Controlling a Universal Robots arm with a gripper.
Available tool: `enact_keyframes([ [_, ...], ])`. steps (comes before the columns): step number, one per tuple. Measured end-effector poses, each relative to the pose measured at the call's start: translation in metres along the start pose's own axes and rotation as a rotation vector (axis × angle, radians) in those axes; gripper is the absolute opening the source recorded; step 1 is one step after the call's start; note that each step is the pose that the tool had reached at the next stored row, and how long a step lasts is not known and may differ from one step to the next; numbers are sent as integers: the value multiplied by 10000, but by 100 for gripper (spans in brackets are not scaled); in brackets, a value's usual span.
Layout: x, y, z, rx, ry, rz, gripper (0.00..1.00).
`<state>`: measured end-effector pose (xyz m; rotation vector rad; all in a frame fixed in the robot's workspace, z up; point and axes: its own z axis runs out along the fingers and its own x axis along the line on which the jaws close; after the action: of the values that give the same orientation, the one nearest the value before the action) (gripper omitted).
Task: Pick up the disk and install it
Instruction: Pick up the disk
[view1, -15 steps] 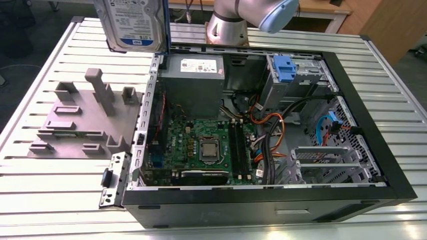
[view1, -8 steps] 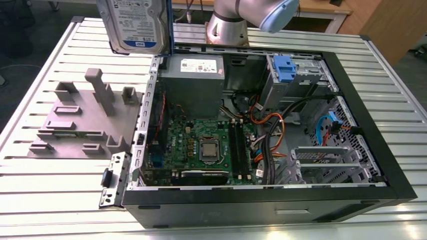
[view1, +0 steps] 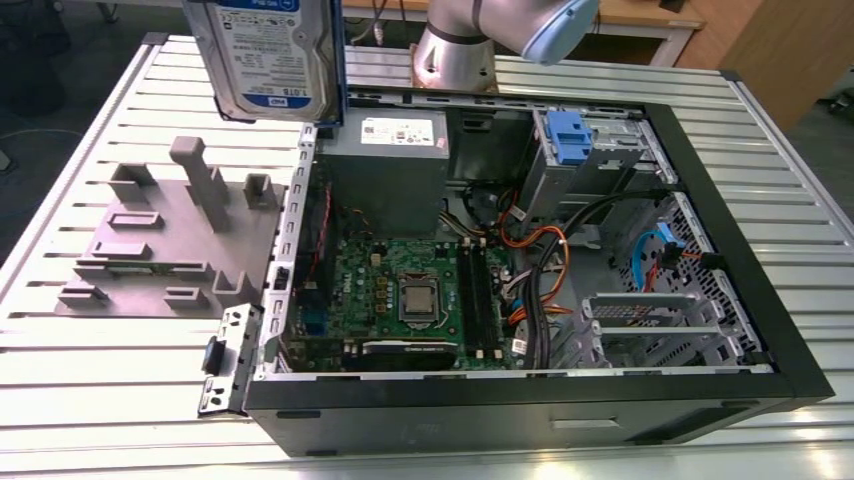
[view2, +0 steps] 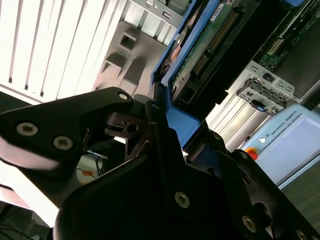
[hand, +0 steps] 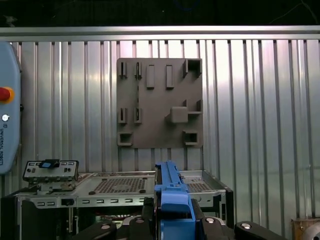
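End effector (view2: 165, 122) is clenched on the disk (view1: 264, 55), gripped by its blue carrier (hand: 172, 197); rigid, fairly heavy, shock-sensitive handling is judged likely.

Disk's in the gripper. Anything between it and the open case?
Nothing visible. The gripper holds the disk in the air at the exterior view's upper left, by the case. The case lies open on top; the drive cage with the blue clip is uncovered, cables beside it.
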<state>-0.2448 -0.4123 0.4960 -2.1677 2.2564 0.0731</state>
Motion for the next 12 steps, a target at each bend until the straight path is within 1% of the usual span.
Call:
enact_keyframes([
  [4,2,-40,-2,-2,1,1,37],
  [12,-3,-194,-5,-9,1,1,37],
])
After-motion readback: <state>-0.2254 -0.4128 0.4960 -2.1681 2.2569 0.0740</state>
